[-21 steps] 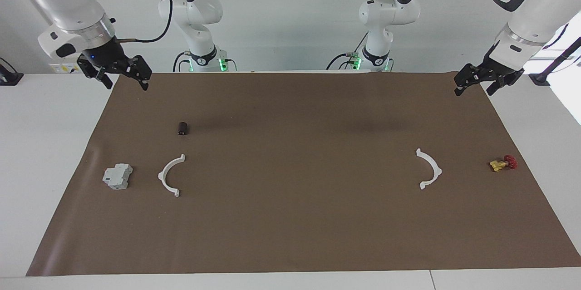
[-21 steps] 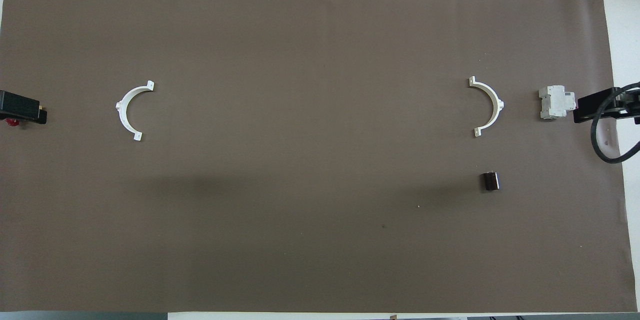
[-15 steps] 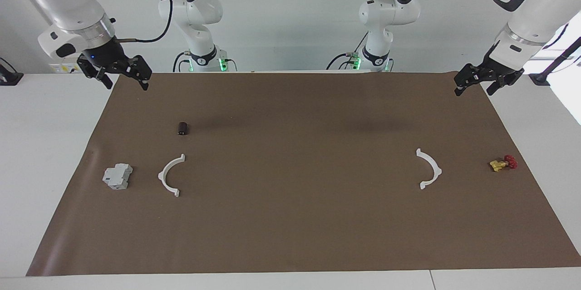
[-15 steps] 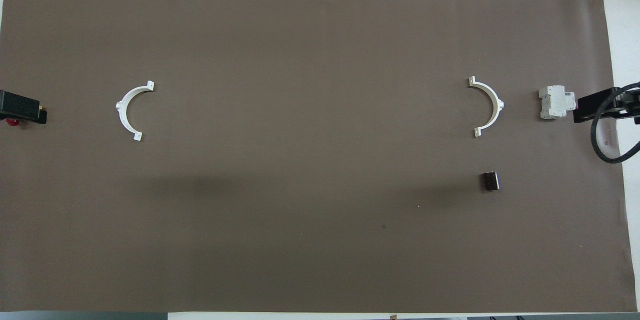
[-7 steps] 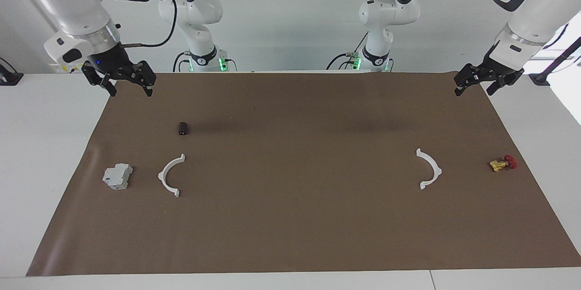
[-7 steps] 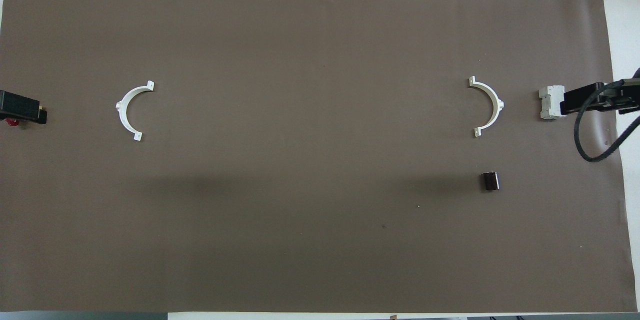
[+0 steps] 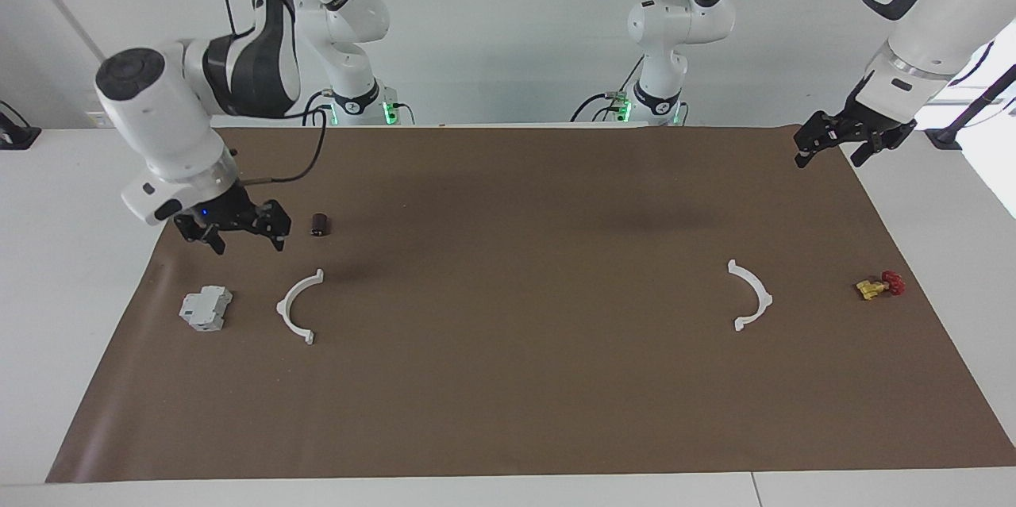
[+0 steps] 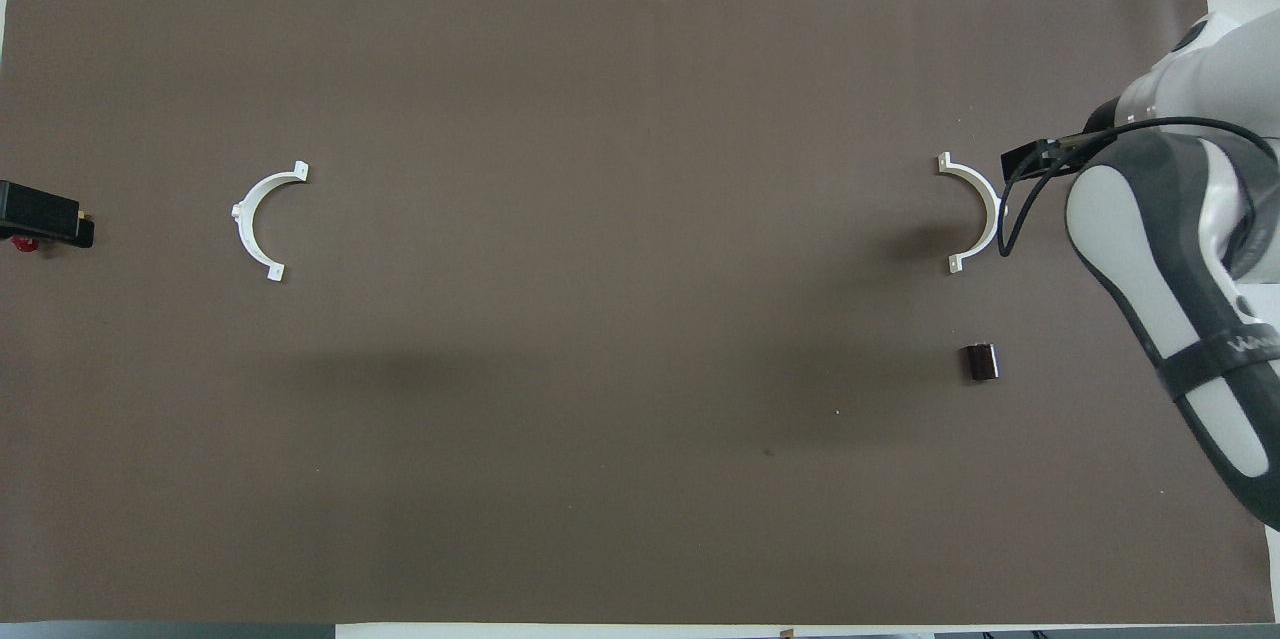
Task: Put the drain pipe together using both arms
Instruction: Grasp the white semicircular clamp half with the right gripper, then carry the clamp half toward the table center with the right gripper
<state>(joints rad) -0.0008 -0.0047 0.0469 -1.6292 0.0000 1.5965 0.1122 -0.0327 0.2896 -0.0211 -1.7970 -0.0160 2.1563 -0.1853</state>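
Observation:
Two white half-ring drain pipe arcs lie flat on the brown mat (image 7: 508, 396), far apart. One arc (image 7: 280, 306) is toward the right arm's end, also in the overhead view (image 8: 992, 204). The other arc (image 7: 767, 299) is toward the left arm's end, also in the overhead view (image 8: 243, 216). My right gripper (image 7: 248, 243) is open and empty, in the air over the mat between that first arc and the grey device, touching neither. From above it shows beside the arc (image 8: 1035, 157). My left gripper (image 7: 825, 159) is open and empty, waiting high over the mat's end.
A grey blocky device (image 7: 205, 309) sits beside the right-end arc, hidden under the right arm from above. A small dark cylinder (image 7: 320, 224) lies nearer the robots than that arc. A yellow-and-red valve (image 7: 879, 285) sits near the left arm's end.
The right arm has swung down and away from the robots, from high over the mat's end to well above the mat near the grey device and arc. The left arm and all objects have not moved.

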